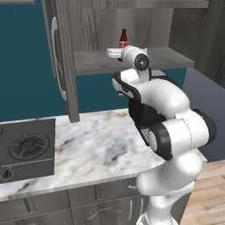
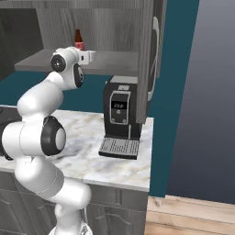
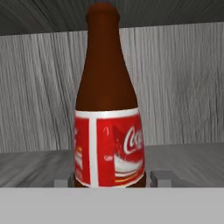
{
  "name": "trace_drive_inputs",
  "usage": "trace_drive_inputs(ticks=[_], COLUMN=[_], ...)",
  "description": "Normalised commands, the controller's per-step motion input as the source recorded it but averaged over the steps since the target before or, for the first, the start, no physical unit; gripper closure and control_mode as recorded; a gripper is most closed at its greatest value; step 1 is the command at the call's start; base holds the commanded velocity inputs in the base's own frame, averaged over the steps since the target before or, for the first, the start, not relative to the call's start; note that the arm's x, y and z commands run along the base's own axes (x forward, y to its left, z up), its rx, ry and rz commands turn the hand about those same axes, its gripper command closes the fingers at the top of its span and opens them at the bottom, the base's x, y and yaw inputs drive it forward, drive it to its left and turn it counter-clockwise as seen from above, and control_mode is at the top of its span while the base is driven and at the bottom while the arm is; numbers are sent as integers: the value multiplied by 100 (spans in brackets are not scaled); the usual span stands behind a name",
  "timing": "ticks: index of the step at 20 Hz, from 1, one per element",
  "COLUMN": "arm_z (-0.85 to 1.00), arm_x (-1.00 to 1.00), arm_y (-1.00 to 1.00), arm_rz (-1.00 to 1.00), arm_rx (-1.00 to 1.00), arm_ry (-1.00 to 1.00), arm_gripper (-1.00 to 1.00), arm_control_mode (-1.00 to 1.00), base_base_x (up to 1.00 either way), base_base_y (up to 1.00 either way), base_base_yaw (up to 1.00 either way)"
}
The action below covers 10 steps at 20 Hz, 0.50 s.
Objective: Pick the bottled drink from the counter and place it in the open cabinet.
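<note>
standing upright on the inner shelf of the grey wood-grain wall cabinet [image 1: 132, 61] is the small dark brown glass bottle with a red label and narrow neck [image 1: 123, 39], toward the shelf's left part as my left base camera shows it. i see my 2-finger gripper [image 3: 112, 179] right at the bottle's base in the hand camera: 1 grey fingertip [image 3: 162, 177] sits to the right of the label's lower edge and the other to its left, each with a thin gap to the glass, so the jaws are slightly apart and not clamped on it. the bottle rests on the grey shelf board, with the grained back wall of the cabinet behind it. from the right base camera the white wrist reaches in over the near edge of the shelf, just beside the bottle [image 2: 78, 39]. below, the white-and-grey marbled stone counter [image 1: 96, 145] carries a black coffee machine [image 2: 121, 117] under the cabinet's tall open door [image 2: 149, 50], and a black gas hob [image 1: 26, 147] lies at its left end.
</note>
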Motion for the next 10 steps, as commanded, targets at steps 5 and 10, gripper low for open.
trace_drive_inputs(ticks=[5, 10], arm_z=[0, 1], arm_x=[0, -4], arm_y=[0, 0], arm_rz=[0, 3], arm_rx=[0, 0], arm_ry=[0, 0], arm_gripper=[-100, -100], arm_control_mode=[-100, -100], base_base_x=[0, 0], base_base_y=[0, 0], base_base_yaw=[0, 0])
